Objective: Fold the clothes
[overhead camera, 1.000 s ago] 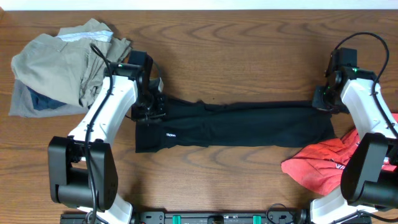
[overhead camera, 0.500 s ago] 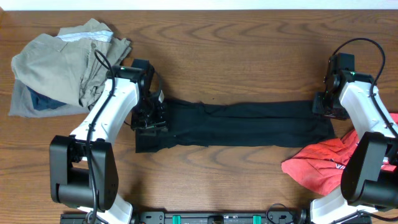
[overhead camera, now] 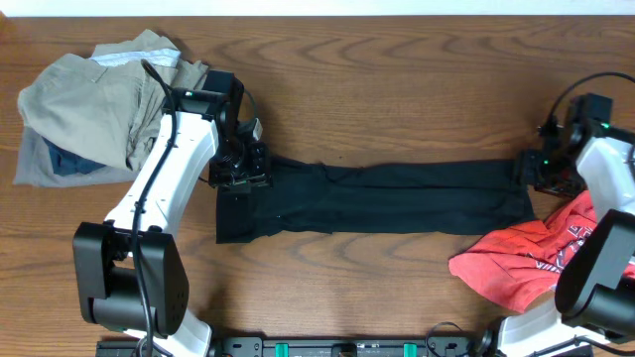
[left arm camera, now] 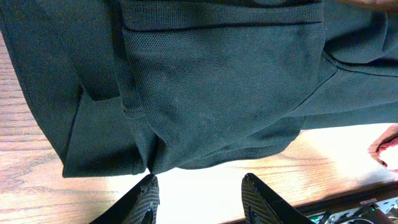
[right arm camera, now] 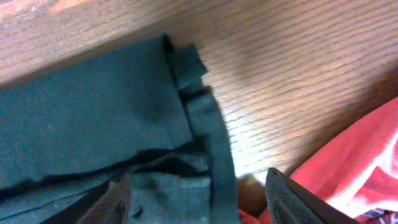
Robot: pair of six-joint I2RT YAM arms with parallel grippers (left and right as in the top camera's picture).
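We see a black shirt (overhead camera: 377, 198) lying flat on a wooden counter (overhead camera: 397, 79), folded into a long, narrow band. It runs from left to right across the middle of the counter. Its left end is a little wider than the rest, and its right end is cut square.

The left gripper (overhead camera: 238, 171) sits at the upper left corner of the band. In the left wrist view, the left gripper (left arm camera: 200, 198) is released, with its jaws spread apart. Only bare wood shows between them, just off the edge of the black shirt (left arm camera: 217, 81).

The right gripper (overhead camera: 541, 171) sits at the far right end of the band. In the right wrist view, the right gripper (right arm camera: 202, 202) is also released, with its jaws wide apart. The layered end of the black shirt (right arm camera: 81, 124) lies loose beneath them, and nothing is pinched.

A crumpled red tee (overhead camera: 516, 263) with white print lies at the lower right. It sits just beside the shirt's right end and partly under the right arm. The right wrist view shows the red tee (right arm camera: 354, 162) close to one jaw.

At the upper left of the counter, well apart from the shirt, there is a heap of clothes. A rumpled khaki garment (overhead camera: 89, 99) lies on top, and a blue garment (overhead camera: 64, 164) peeks out from under its lower edge.
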